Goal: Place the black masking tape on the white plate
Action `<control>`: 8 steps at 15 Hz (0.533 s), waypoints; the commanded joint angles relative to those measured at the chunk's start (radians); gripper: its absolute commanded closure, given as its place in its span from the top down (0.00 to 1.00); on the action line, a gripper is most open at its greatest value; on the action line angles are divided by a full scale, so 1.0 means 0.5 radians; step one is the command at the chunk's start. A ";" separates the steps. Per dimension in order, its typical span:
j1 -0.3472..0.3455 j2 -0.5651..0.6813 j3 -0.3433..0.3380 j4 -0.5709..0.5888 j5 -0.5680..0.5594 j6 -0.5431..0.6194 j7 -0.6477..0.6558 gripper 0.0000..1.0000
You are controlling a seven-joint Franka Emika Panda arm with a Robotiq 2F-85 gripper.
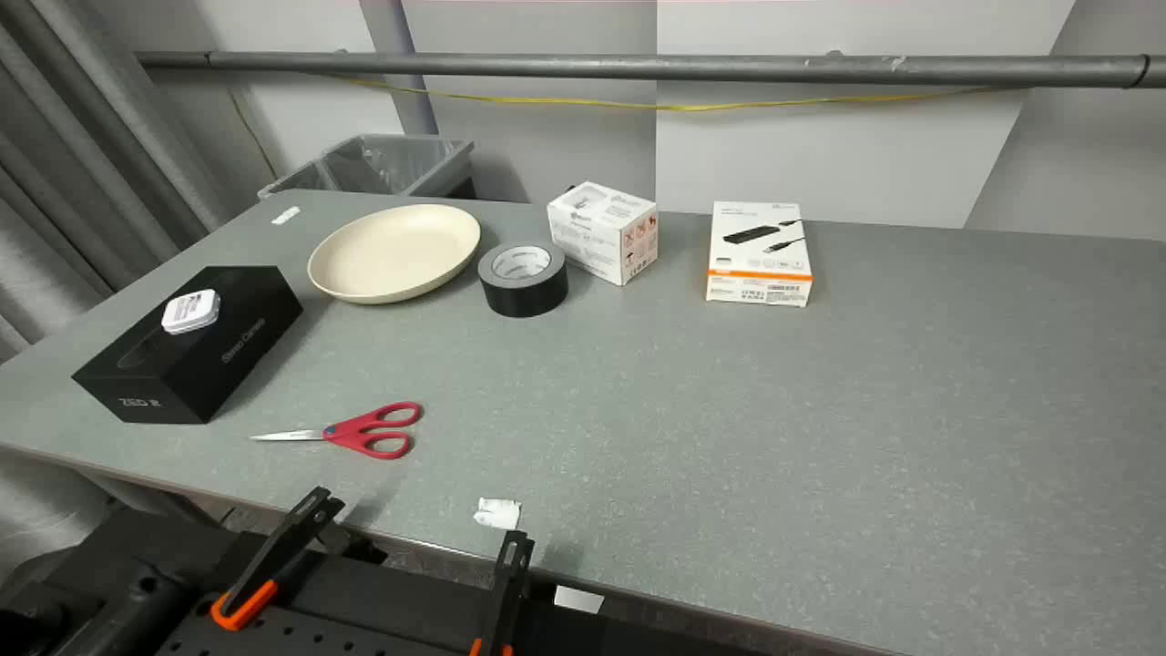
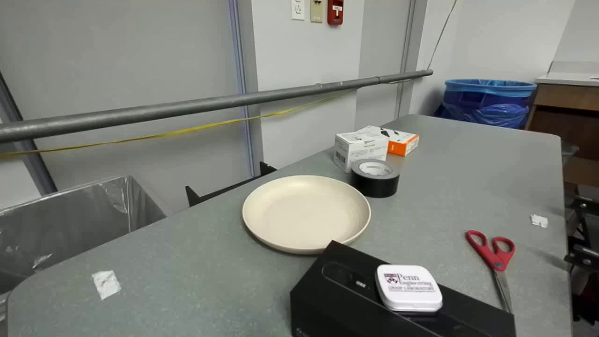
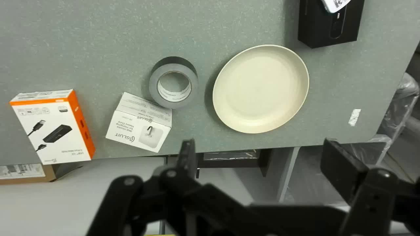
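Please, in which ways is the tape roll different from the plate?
The tape roll is black outside; the plate is cream. The tape roll is narrower and thick, while the plate is wide and shallow. The tape roll has a hollow centre; the plate has a solid bottom. Both are round and rest on the table.

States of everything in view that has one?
gripper: open, holding nothing
white plate: face up
black masking tape: lying flat, not on white plate
scissors: blades look shut
black box: shut
white tin: shut, on black box
white hook box: looks shut
USB hub box: looks shut
grey bin: open, lined
blue bin: lined
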 commanded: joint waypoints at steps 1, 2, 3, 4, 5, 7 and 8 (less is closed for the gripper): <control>0.002 0.001 -0.002 0.004 -0.002 -0.004 0.001 1.00; 0.002 0.001 -0.002 0.004 -0.002 -0.004 0.001 1.00; 0.002 0.001 -0.002 0.004 -0.002 -0.004 0.001 1.00; 0.033 0.020 -0.028 0.013 0.041 -0.022 -0.064 1.00; 0.029 0.063 -0.021 0.019 0.028 -0.006 -0.070 1.00; -0.010 0.276 0.009 0.029 -0.041 0.111 -0.045 1.00; -0.035 0.387 0.029 0.009 -0.094 0.205 -0.015 1.00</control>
